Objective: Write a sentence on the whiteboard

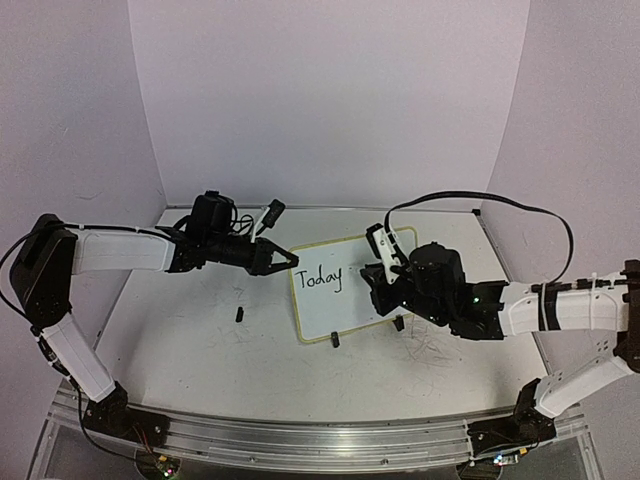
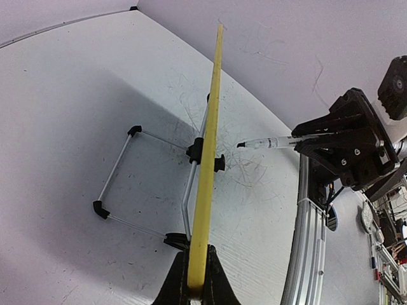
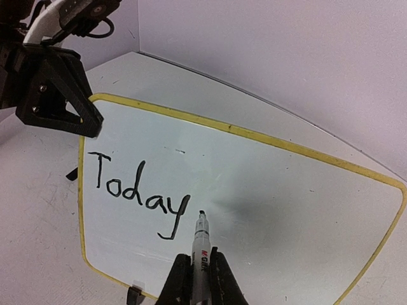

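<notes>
The whiteboard (image 1: 325, 310) stands tilted on its stand mid-table, with a yellow rim. On it the sentence (image 1: 320, 279) reads only "Today" (image 3: 137, 190) in black. My left gripper (image 1: 290, 262) is shut on the board's upper left edge. The left wrist view shows that yellow edge (image 2: 206, 171) pinched between the jaws of the left gripper (image 2: 196, 286). My right gripper (image 1: 380, 278) is in front of the board and shut on a white marker (image 3: 201, 244). The marker's black tip sits just right of the "y", at or just off the surface. From the left wrist the marker (image 2: 270, 143) points at the board face.
A wire stand (image 2: 117, 178) with black feet props the board from behind. Two black clip feet (image 1: 335, 340) hold its lower edge. A small black cap (image 1: 240, 314) lies left of the board. Faint scribbles mark the tabletop (image 1: 440, 350). An aluminium rail (image 1: 300, 440) runs along the near edge.
</notes>
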`<state>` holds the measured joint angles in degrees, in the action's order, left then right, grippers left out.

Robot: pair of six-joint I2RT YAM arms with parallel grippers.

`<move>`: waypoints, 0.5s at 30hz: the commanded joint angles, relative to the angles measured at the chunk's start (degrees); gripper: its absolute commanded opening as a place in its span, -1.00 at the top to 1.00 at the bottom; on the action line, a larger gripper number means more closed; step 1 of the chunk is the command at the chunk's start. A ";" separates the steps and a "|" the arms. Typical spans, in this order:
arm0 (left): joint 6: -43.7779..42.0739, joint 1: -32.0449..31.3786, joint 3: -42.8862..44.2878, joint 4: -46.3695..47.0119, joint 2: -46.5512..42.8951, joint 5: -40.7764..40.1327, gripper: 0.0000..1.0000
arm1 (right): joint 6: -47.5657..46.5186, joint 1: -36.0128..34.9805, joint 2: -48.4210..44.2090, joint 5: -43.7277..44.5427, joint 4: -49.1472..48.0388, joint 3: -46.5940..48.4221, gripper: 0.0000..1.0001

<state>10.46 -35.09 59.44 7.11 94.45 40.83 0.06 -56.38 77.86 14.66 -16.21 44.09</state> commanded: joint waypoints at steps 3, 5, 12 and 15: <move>-1.93 0.46 0.95 1.50 -1.55 -4.17 1.00 | 2.14 0.05 1.89 0.85 -1.64 3.32 1.00; -1.93 0.45 0.89 1.50 -1.66 -4.06 1.00 | 1.94 0.05 1.67 -0.01 -2.41 2.90 1.00; -1.93 0.46 1.00 1.50 -1.69 -3.83 1.00 | 1.64 0.07 2.55 -0.06 -4.27 3.68 1.00; -1.93 0.46 0.88 1.50 -1.67 -3.74 1.00 | 2.05 0.04 3.28 0.74 -4.62 4.25 1.00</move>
<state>10.46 -35.09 59.44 7.11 94.45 40.86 1.34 -56.38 79.98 13.87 -17.78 45.43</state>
